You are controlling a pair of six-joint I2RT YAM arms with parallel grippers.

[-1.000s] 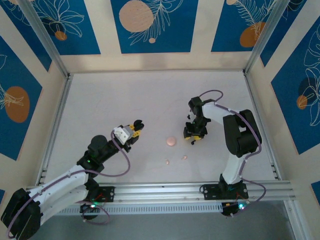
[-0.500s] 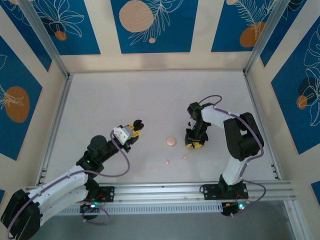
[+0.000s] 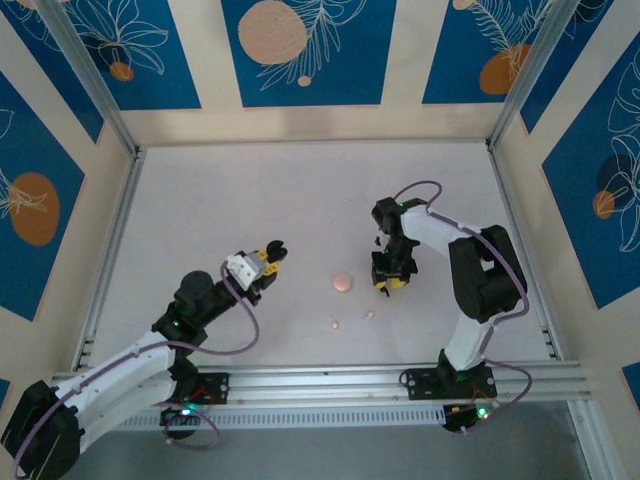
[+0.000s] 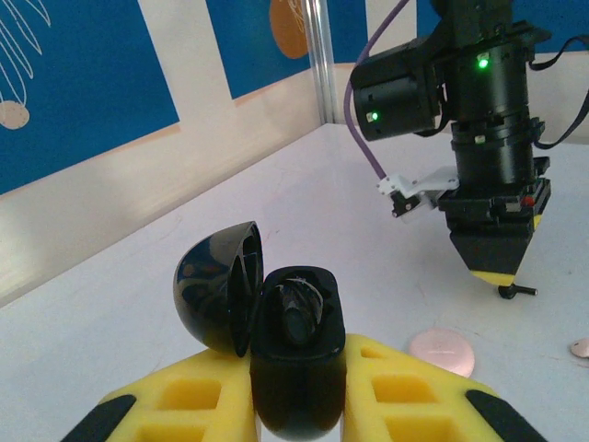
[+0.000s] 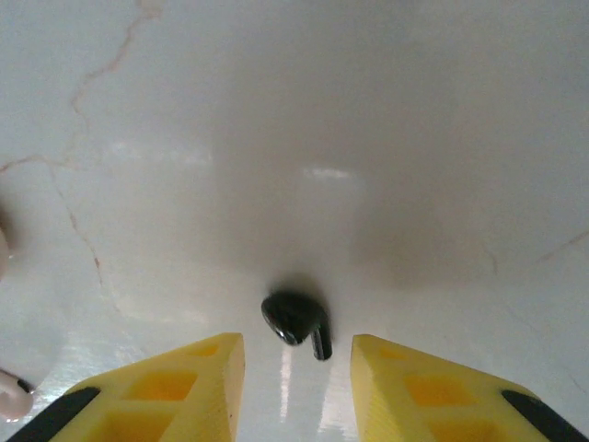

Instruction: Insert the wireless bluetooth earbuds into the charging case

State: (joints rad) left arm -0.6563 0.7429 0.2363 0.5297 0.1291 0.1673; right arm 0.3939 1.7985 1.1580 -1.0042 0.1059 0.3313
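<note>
The table (image 3: 250,200) is a pale, off-white slab with faint brownish veins and a slight gloss. A round pink case (image 3: 342,282) lies flat near its middle. Closer to the front edge lies a pink earbud (image 3: 334,324). A second pink earbud (image 3: 368,315) sits just to its right, apart from it. A black earbud (image 5: 296,319) with a short stem lies on the surface to the right of the round pink case.

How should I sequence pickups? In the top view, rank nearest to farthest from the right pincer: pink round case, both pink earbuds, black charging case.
From the right pincer:
1-2. Right-hand pink earbud, nearer the bases, and pink round case, leftward: too close to call.
3. Left-hand pink earbud, farther left.
4. Black charging case, far left, in the left pincer.
</note>
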